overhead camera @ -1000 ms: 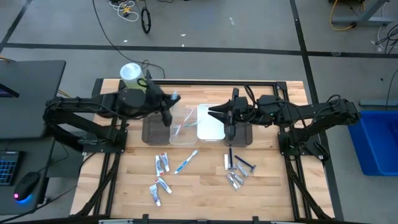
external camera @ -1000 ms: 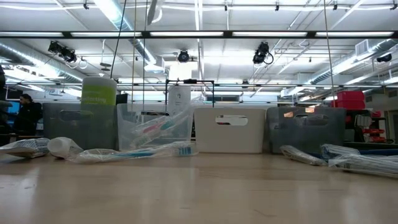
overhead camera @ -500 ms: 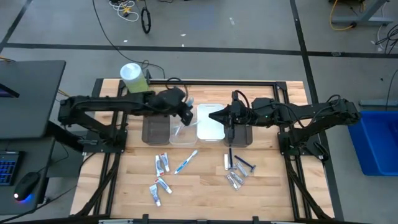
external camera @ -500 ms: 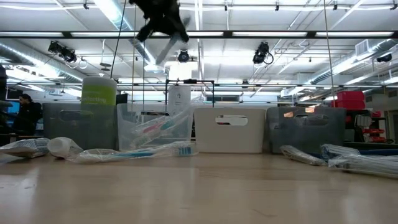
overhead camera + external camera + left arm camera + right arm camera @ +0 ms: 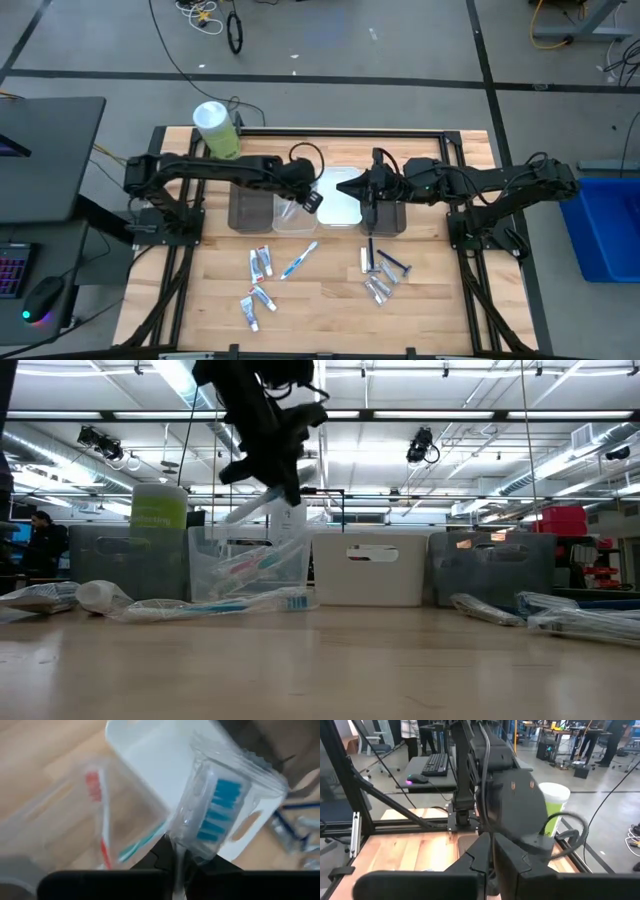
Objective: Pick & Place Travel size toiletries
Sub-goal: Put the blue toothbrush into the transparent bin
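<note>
My left gripper [image 5: 310,200] hangs over the clear tray [image 5: 292,214], shut on a wrapped toothbrush [image 5: 215,810] with blue bristles. In the low view this gripper [image 5: 275,485] is above the clear tray [image 5: 262,570], which has toothbrushes [image 5: 102,815] lying in it. On the near part of the table lie toothpaste tubes [image 5: 260,264], a blue-white toothbrush [image 5: 300,260], black razors [image 5: 385,262] and silvery tubes [image 5: 378,290]. My right gripper [image 5: 362,188] waits shut above the white tray. My left gripper pinches the wrapped toothbrush between its two fingers at the narrow stretch of wrapper below the head [image 5: 176,849]. The bristled head reaches out past the fingertips. The brush [image 5: 245,510] is lifted clear and slants down from the gripper above the clear tray.
Four trays stand in a row at the far side: a dark tray [image 5: 247,208], the clear one, a white tray [image 5: 338,202] and the right dark one. A green-white canister [image 5: 215,128] stands at the far left corner. Bare wood lies between the loose items.
My left gripper has shifted a little toward the table's right and has come down, carrying the wrapped toothbrush until it hangs over the clear tray near the white one. In the low view it has dropped into the picture from above.
</note>
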